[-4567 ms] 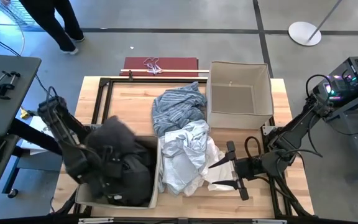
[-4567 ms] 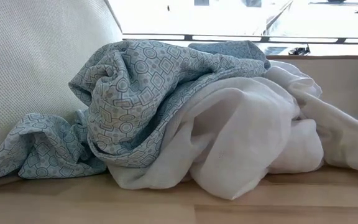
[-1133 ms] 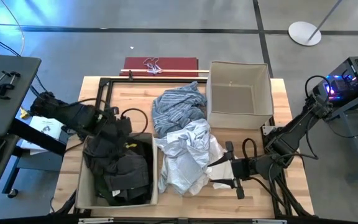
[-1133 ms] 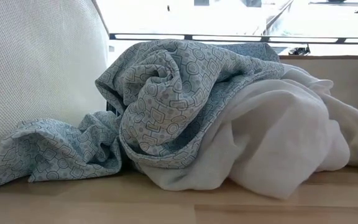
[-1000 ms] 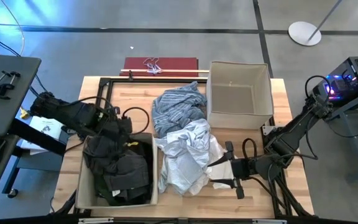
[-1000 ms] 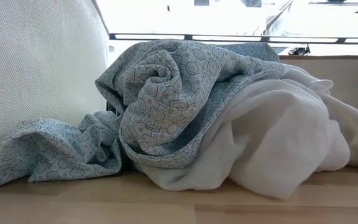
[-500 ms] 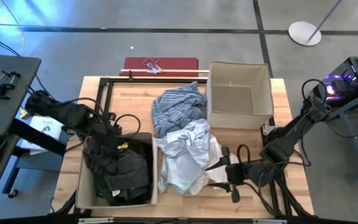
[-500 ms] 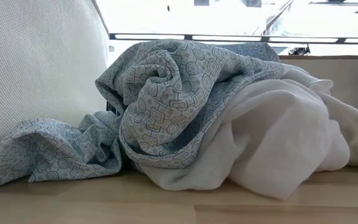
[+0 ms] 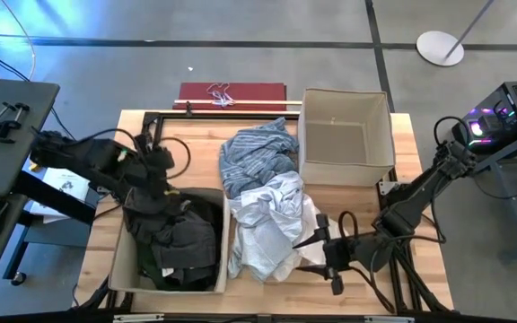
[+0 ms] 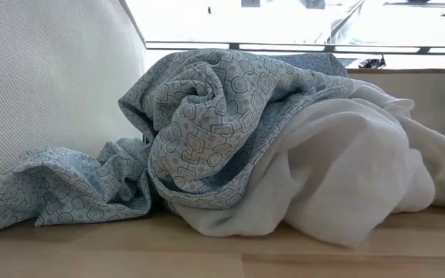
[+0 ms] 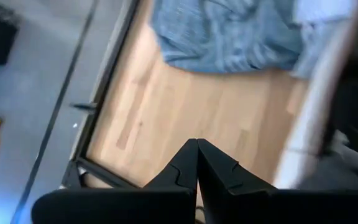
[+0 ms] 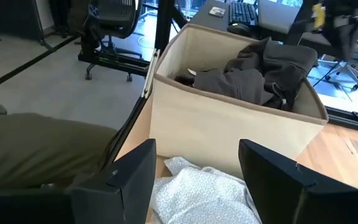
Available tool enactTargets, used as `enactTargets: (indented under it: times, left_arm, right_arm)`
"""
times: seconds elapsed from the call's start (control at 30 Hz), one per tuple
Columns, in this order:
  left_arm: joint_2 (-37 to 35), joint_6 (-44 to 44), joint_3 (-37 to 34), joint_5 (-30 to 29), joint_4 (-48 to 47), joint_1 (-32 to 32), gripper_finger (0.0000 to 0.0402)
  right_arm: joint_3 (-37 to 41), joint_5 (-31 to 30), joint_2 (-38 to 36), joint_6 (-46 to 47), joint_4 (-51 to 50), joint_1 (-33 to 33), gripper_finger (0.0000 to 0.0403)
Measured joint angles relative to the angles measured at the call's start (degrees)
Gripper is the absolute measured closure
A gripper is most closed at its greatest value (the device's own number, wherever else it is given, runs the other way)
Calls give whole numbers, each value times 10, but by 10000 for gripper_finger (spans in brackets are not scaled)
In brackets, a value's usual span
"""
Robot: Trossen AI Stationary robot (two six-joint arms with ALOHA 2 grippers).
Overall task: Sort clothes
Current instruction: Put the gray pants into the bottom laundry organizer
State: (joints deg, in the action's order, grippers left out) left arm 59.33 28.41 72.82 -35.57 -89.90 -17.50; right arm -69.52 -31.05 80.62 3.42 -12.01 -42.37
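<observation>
Sorting is partway along: the dark clothes (image 9: pixel 179 244) already fill the left fabric box (image 9: pixel 120 262) at the near-left of the table (image 9: pixel 420 269), while the right fabric box (image 9: pixel 346 135) at the far side holds no clothes that you can see. Between them, in the middle of the table, lie at least three pieces left to sort: a blue striped one toward the far side, and the light blue patterned shirt and the white garment (image 9: pixel 272 226) nearer you, the last two touching and partly overlapping, the patterned shirt draped over the white cloth in the low view.

Your left gripper (image 9: pixel 158 160) sits just beyond the far rim of the left box, its jaws pressed fully together with nothing between them; it looks still busy with the dark load. Your right gripper (image 9: pixel 310 254) is raised over the near-right edge of the white garment, jaws part open and holding nothing, with the cloth lying just ahead of its fingers (image 12: pixel 132 168) in the right wrist view.

The step in hand looks like settling the dark clothes in the left box with your left arm, while the right arm waits. To pick the white garment afterwards, you'll likely need to lower the right gripper's open jaws into a raised fold, close on enough fabric to hold, then lift clear before carrying it to the right box. Watch that the patterned shirt doesn't drag along where the two overlap.
</observation>
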Motion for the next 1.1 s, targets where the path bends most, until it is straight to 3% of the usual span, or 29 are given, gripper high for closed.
enactTargets:
  times: [0.13, 0.33, 0.5, 0.63, 0.77, 1.1]
  left_arm:
    - [-11, 7, 0, 9, -2, 41, 401]
    - [6, -34, 0, 233, -1, 78, 401]
    - [14, -11, 0, 319, -1, 60, 401]
    - [17, 40, 0, 337, -1, 30, 401]
    - [28, 99, -8, 310, 1, -16, 401]
    - [96, 225, -116, 289, 59, -189, 402]
  right_arm:
    - [0, 0, 0, 7, 0, 0, 183]
    - [0, 0, 0, 7, 0, 0, 183]
    - [0, 0, 0, 7, -2, 0, 183]
    - [0, 0, 0, 7, -3, 0, 183]
    - [0, 0, 0, 7, -3, 0, 183]
    - [0, 0, 0, 17, -6, 0, 183]
